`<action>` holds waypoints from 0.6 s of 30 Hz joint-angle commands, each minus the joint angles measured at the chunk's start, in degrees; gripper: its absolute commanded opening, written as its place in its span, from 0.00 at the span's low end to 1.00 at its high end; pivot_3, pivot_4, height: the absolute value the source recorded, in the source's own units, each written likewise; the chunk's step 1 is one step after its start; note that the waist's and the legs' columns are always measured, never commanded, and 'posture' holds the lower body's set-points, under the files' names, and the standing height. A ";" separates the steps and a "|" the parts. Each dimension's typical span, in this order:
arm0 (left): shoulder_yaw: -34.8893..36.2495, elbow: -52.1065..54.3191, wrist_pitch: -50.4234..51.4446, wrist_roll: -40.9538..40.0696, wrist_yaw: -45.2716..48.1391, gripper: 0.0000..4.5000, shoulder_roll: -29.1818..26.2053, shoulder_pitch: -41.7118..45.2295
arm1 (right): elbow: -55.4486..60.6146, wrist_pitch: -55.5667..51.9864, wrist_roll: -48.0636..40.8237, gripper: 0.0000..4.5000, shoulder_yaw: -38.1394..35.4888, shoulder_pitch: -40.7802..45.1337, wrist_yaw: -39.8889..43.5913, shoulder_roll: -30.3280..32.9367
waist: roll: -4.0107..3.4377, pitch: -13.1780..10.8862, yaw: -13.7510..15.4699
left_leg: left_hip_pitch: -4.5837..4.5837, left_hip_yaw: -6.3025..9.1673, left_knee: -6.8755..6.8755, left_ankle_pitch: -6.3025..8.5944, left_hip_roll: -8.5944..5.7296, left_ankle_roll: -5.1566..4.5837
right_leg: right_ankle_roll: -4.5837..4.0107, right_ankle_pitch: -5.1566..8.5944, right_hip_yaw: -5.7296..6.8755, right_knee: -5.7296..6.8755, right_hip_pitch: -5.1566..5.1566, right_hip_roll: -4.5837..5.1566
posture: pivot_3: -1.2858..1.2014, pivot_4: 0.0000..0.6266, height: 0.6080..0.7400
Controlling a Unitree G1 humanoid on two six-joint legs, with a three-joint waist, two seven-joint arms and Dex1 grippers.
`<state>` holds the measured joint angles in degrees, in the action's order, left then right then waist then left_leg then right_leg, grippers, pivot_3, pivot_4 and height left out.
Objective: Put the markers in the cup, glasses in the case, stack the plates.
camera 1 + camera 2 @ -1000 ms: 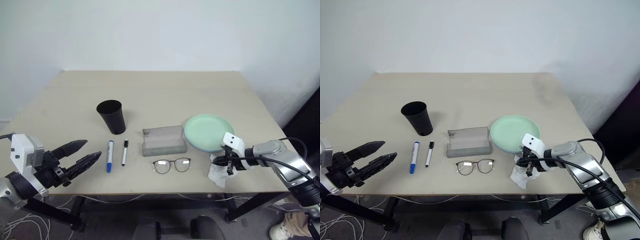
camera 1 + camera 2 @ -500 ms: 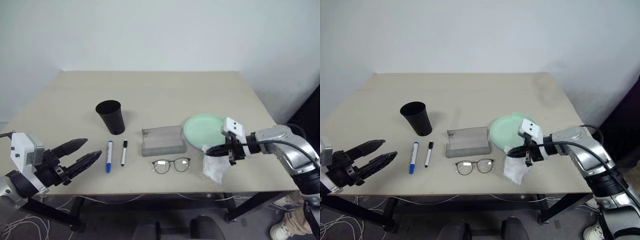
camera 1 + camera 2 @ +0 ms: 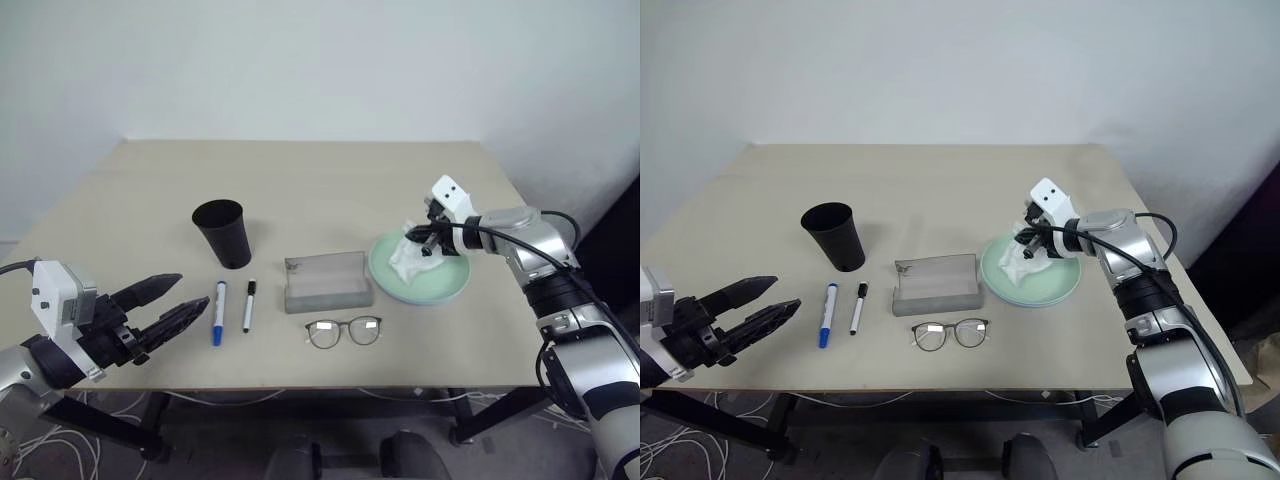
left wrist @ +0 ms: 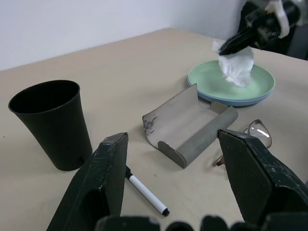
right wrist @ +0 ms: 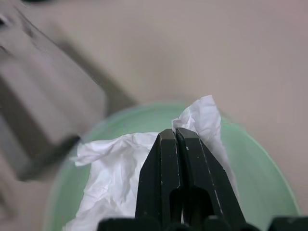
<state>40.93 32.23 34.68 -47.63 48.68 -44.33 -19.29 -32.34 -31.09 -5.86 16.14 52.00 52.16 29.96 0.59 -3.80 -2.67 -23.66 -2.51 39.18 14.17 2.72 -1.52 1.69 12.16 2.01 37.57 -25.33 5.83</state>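
While right tool (image 3: 428, 241) pinches tissue (image 3: 408, 258), it covers mint plate (image 3: 440, 288).

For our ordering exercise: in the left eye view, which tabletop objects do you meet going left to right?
Black tapered plastic cup → blue-capped white marker → black-capped white marker → grey open case → mint green round plate.

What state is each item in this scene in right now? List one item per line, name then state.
Cup: upright, empty, as far as can be seen.
Case: open, nothing inside.
Glasses: folded, lying on the table.
Blue-capped marker: capped, lying flat.
Black-capped marker: capped, lying flat.
Plates: stacked, green on blue.
Tissue: crumpled, pinched and hanging over the green plate.
Left claw: open, empty.
Right claw: shut on the tissue.
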 commanded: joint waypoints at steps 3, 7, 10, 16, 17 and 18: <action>0.99 1.41 -1.42 0.08 0.00 0.69 -0.35 0.04 | -4.06 3.87 3.64 0.13 -0.30 3.43 0.04 -0.45 | -0.05 -0.02 -0.17 | 0.01 0.01 -0.04 0.00 0.01 0.00 | -0.06 -0.03 0.00 0.04 -0.03 -0.03 | 0.52 0.00 0.71; -0.63 0.79 -1.95 1.85 -0.23 0.69 -1.29 0.98 | -3.63 5.45 2.70 0.43 -2.18 4.71 3.17 0.15 | -0.10 -0.04 -0.25 | 0.04 0.01 -0.01 -0.03 0.01 0.02 | -0.08 -0.05 0.00 0.07 -0.03 -0.03 | 0.52 0.00 0.71; -3.91 -0.72 -1.61 4.07 -2.05 0.69 -2.67 4.80 | 0.66 4.46 -2.87 0.43 -6.06 5.77 10.69 1.48 | -0.14 -0.07 0.04 | 0.06 0.04 0.00 -0.08 0.01 0.07 | -0.08 -0.05 0.01 0.08 0.01 -0.03 | 0.52 0.00 0.71; -17.36 -3.82 -0.93 7.80 -2.20 0.69 -4.47 16.86 | 9.87 0.64 -10.41 0.43 -8.12 5.22 27.54 8.37 | -0.13 -0.05 0.69 | 0.07 0.14 0.04 -0.15 -0.03 0.07 | -0.07 -0.05 0.07 0.07 0.13 -0.02 | 0.52 0.00 0.71; -20.16 -4.60 -1.25 9.00 -2.05 0.69 -4.33 19.07 | 11.17 0.15 -11.08 0.43 -7.84 4.74 29.38 9.21 | -0.12 -0.05 0.71 | 0.07 0.13 0.04 -0.15 -0.03 0.07 | -0.07 -0.05 0.07 0.07 0.14 -0.02 | 0.52 0.00 0.71; -23.27 -5.62 -1.74 10.36 -1.73 0.69 -3.97 21.46 | 12.53 -0.20 -11.51 0.43 -7.44 4.18 30.85 9.87 | -0.11 -0.05 0.70 | 0.07 0.12 0.03 -0.15 -0.03 0.07 | -0.07 -0.05 0.07 0.07 0.12 -0.03 | 0.52 0.00 0.71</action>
<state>20.83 27.14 34.17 -39.20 46.51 -47.97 -0.36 -22.61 -30.68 -15.43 9.22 56.17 79.97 39.13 0.48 -3.85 -1.97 -23.59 -2.39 39.21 14.01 2.70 -1.45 1.62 12.10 2.09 37.65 -25.21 5.79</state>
